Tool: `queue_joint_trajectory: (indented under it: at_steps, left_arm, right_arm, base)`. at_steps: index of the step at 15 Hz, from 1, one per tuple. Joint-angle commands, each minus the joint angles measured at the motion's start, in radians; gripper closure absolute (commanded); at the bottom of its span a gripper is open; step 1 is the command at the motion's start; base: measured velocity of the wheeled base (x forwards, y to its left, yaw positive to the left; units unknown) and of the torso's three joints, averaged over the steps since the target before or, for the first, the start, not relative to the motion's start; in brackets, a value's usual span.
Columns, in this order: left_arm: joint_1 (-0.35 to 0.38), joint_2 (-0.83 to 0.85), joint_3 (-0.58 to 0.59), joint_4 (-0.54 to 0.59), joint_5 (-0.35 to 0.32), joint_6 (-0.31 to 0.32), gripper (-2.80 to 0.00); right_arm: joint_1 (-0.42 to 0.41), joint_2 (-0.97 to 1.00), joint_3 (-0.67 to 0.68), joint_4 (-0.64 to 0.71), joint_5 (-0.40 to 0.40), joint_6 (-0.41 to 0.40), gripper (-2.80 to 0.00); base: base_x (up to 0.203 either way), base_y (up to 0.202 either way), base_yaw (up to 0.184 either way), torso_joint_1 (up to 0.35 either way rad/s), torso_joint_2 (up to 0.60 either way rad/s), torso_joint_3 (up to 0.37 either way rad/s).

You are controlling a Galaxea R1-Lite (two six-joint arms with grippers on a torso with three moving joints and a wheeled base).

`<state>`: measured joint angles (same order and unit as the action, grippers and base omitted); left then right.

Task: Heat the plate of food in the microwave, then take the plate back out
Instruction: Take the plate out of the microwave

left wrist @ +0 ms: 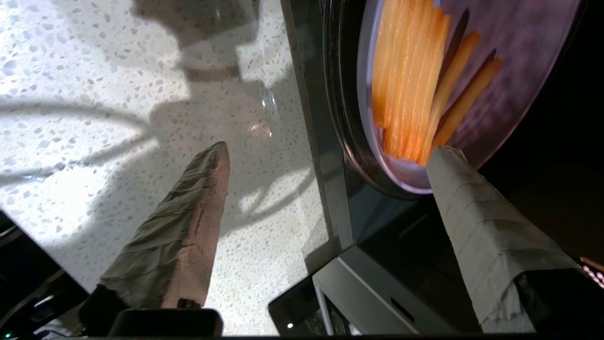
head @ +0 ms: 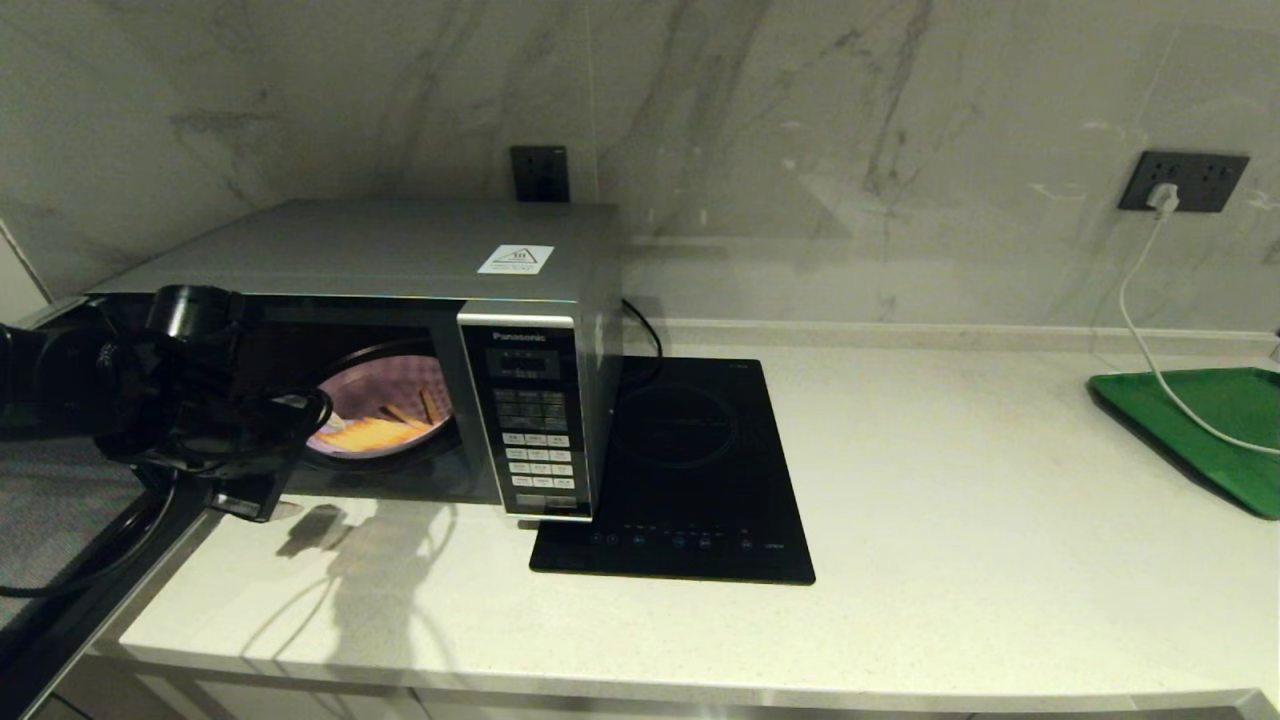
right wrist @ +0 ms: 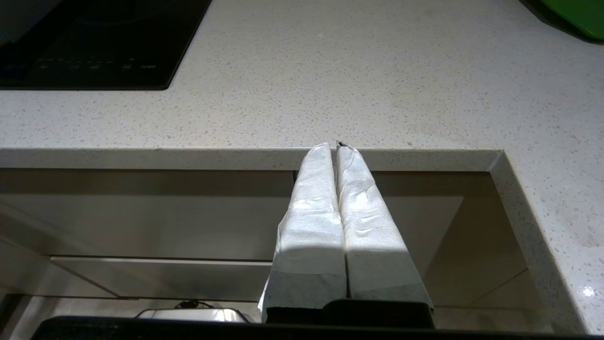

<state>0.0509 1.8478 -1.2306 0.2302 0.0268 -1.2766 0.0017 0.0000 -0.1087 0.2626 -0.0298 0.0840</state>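
Note:
The silver-grey microwave [head: 400, 250] stands at the counter's left with its door [head: 100, 580] swung open to the left. Inside, on the lit turntable, lies the pale lilac plate of food [head: 380, 412] with its orange-yellow fries. In the left wrist view the plate [left wrist: 519, 71] is close. My left gripper [left wrist: 330, 146] is open wide at the cavity's front edge: one finger [left wrist: 476, 226] lies at the plate's rim, the other [left wrist: 188, 226] hangs over the counter. It holds nothing. My right gripper [right wrist: 336, 144] is shut and empty, below the counter's front edge.
A flat black cooktop [head: 690, 470] lies right of the microwave. A green tray [head: 1200, 430] sits at the far right, with a white cable [head: 1140, 330] running to a wall socket. Marble wall behind the speckled white counter [head: 1000, 520].

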Motion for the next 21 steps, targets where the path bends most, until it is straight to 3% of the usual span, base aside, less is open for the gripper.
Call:
queue_joint_trajectory:
  at_steps: [1, 17, 19, 21]
  left_arm:
    - [0.003, 0.045, -0.021, 0.002, -0.001, -0.009, -2.80]
    - [-0.017, 0.122, -0.032, 0.001, 0.002, 0.003, -2.80]
    - [-0.026, 0.122, -0.032, 0.001, 0.004, 0.005, 0.00]
    - [-0.030, 0.124, -0.032, 0.001, 0.002, 0.005, 0.00]
  right_arm:
    - [0.000, 0.000, 0.000, 0.001, 0.001, 0.000, 0.00]
    - [0.000, 0.000, 0.000, 0.001, -0.001, 0.000, 0.00]
    - [0.000, 0.000, 0.000, 0.001, 0.000, 0.000, 0.00]
    - [0.000, 0.000, 0.000, 0.001, 0.000, 0.000, 0.00]
  base:
    - [0.000, 0.000, 0.000, 0.000, 0.00, 0.000]
    - [0.000, 0.000, 0.000, 0.000, 0.00, 0.000]
    - [0.000, 0.000, 0.000, 0.000, 0.00, 0.000]
    - [0.000, 0.000, 0.000, 0.000, 0.00, 0.000]
